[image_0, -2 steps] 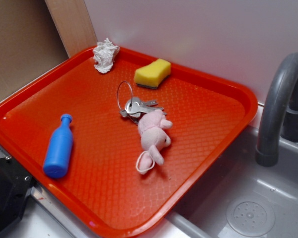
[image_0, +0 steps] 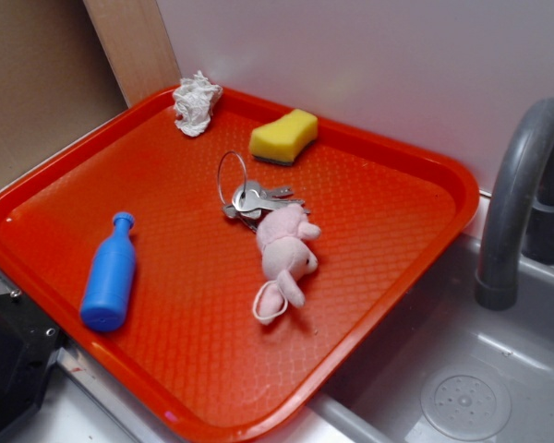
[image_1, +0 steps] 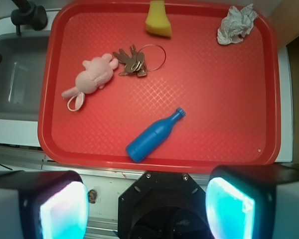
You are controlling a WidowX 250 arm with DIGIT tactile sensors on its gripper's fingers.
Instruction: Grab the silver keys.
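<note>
Trouble I expect, with my gripper (image_1: 147, 209) spread wide and high over the tray (image_1: 229, 124): pinching the pink plush (image_1: 92, 77) touching the keys (image_1: 132, 62).

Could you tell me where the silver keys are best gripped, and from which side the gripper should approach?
Probably from straight above, closing on the stacked key blades of the silver keys, which lie flat on the red tray. The thin wire ring offers little to pinch, and the pink plush adjoins one side. The open gripper should straddle the bunch clear of the plush.
</note>
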